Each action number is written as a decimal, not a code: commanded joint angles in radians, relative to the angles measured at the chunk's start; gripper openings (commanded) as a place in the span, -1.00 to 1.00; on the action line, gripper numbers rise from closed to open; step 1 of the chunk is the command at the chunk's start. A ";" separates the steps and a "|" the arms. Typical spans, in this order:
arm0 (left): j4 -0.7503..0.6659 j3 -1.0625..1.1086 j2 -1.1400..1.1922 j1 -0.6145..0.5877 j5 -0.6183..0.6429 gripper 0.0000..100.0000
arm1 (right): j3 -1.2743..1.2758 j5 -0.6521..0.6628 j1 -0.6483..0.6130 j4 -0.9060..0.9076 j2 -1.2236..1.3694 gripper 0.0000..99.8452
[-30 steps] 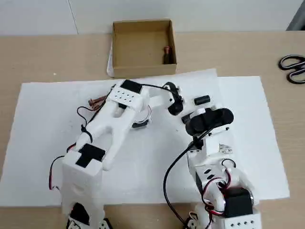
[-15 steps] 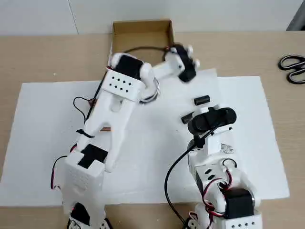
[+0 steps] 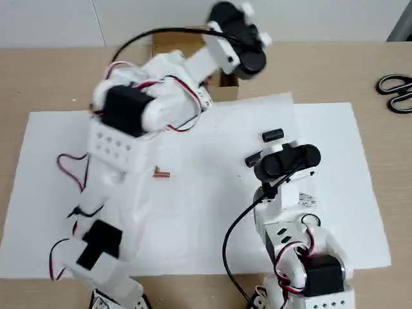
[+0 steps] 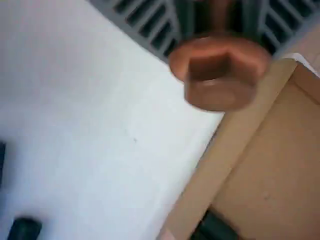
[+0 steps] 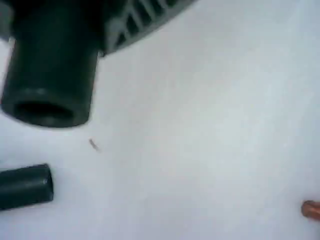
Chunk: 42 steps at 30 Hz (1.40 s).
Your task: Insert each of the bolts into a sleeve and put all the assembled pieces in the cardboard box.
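Note:
My left gripper hangs high over the right wall of the cardboard box, shut on a copper bolt whose hexagonal head points down. Its wrist view has the cardboard box below, with a dark piece lying inside. On the white paper my right gripper is shut on a black sleeve, held sleeve mouth outward. A second sleeve lies just beyond it, also sleeve. A loose copper bolt lies mid-paper beside the left arm.
White paper covers the middle of the wooden table. Scissors lie at the far right edge. The raised left arm hides most of the box from above.
The left arm has lifted off the paper and swung back and up with its bolt, ending over the box. One loose bolt now shows on the paper. The right arm has kept still.

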 commanded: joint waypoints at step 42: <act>-0.278 1.141 -1.347 -0.132 0.829 -0.99 | 0.054 -0.017 -0.282 -0.079 -0.338 -0.99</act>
